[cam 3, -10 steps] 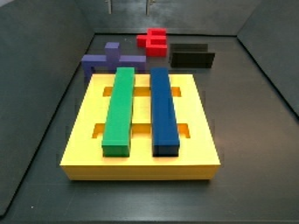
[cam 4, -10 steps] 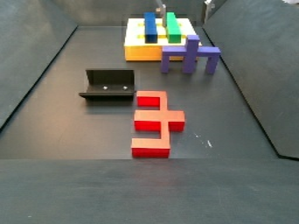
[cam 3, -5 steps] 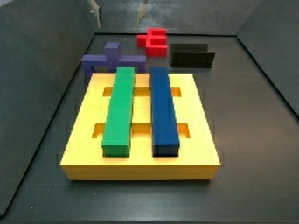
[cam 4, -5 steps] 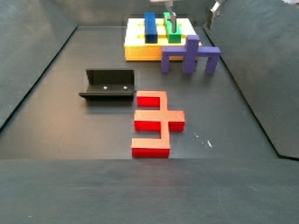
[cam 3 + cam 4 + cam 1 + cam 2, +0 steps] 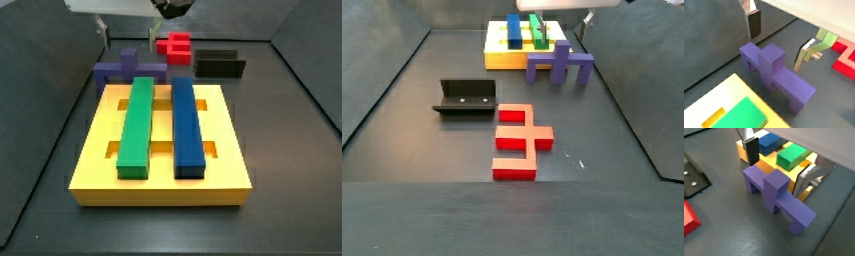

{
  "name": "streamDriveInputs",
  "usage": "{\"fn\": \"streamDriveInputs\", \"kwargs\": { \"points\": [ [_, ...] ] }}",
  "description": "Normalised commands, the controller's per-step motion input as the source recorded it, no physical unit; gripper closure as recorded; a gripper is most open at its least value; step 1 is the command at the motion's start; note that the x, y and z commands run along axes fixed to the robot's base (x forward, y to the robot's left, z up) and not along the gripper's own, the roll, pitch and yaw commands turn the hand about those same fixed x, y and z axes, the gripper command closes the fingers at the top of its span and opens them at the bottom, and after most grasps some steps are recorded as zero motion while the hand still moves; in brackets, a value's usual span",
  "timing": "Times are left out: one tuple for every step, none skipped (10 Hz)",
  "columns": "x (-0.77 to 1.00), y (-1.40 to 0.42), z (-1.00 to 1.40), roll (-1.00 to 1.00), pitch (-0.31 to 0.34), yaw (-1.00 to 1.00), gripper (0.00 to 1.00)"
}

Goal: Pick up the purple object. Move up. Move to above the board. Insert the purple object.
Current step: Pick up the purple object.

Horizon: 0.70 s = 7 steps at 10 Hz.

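Hovering above the purple object (image 5: 774, 195), the gripper (image 5: 777, 165) is spreading its fingers (image 5: 750, 150) wide, gripping nothing. Standing on its short legs, the purple object is sitting on the floor just beside the board (image 5: 163, 150).

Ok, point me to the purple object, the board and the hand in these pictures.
purple object (image 5: 774, 190): a wrist view, on its raised centre.
board (image 5: 160, 186): a side view, on the bare yellow near edge.
hand (image 5: 777, 42): a wrist view, midway between the two fingertips, open above the purple object.
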Motion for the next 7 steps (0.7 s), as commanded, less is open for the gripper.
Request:
{"fn": "streamDriveInputs", "kwargs": {
  "points": [
    [-0.23, -0.02, -0.28, -0.01, -0.059, -0.07, 0.0],
    [-0.33, 0.01, -0.28, 0.0, -0.077, 0.08, 0.0],
    [-0.26, 0.0, -0.26, 0.03, -0.063, 0.25, 0.0],
    [-0.19, 0.0, -0.24, 0.02, -0.059, 0.26, 0.0],
    [-0.14, 0.0, -0.24, 0.0, -0.029, 0.23, 0.0],
    [-0.05, 0.0, -0.2, 0.0, 0.0, 0.17, 0.0],
    [0.0, 0.0, -0.15, 0.0, 0.0, 0.0, 0.0]
  ]
}}
